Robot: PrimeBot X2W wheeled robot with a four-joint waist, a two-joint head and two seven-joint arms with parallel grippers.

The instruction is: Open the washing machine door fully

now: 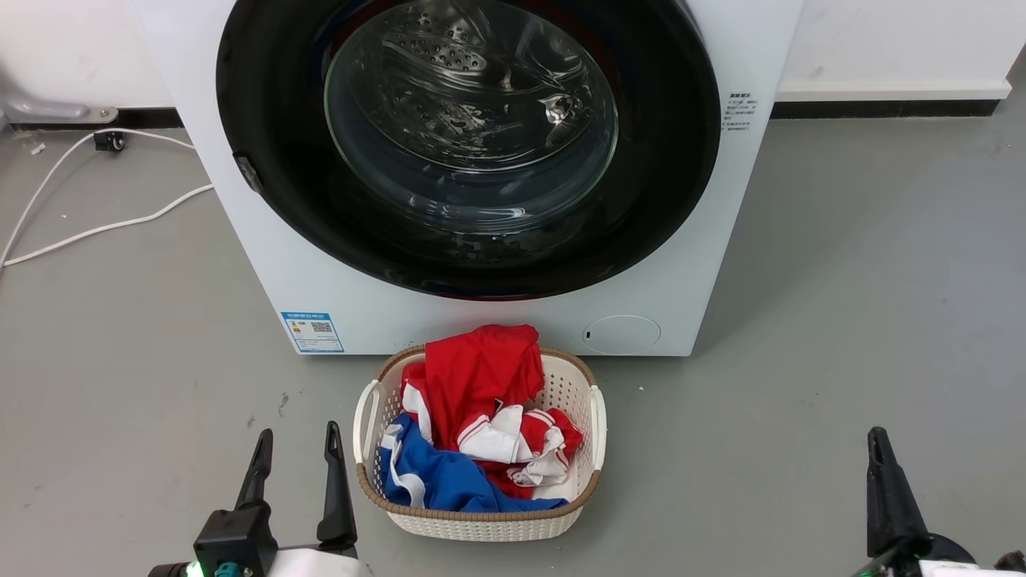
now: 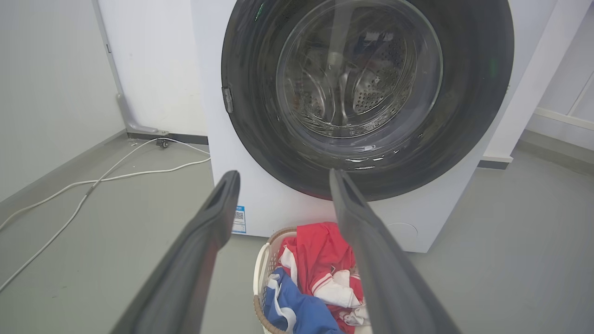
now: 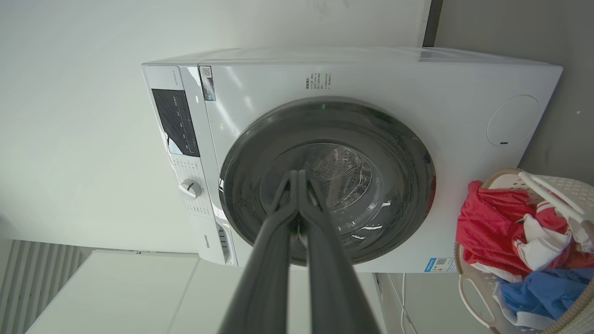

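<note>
The right wrist view adds the control panel (image 3: pixel 176 121) atop the washing machine (image 1: pixel 481 320); the washing machine door (image 1: pixel 272 120) is closed. Left end effector (image 1: pixel 298 430) wide; right end effector (image 3: pixel 297 174) pinched together, empty. Grey floor (image 1: pixel 842 320).

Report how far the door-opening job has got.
Done: nothing visible; the large round glossy black washing machine door lies shut, flush on the big white front-loading washing machine. In hand: nothing; the left gripper hangs open low beside the cream laundry basket, the right gripper is shut on nothing, both clear of the door. Left: reach the door, pull it, swing it fully open.
</note>
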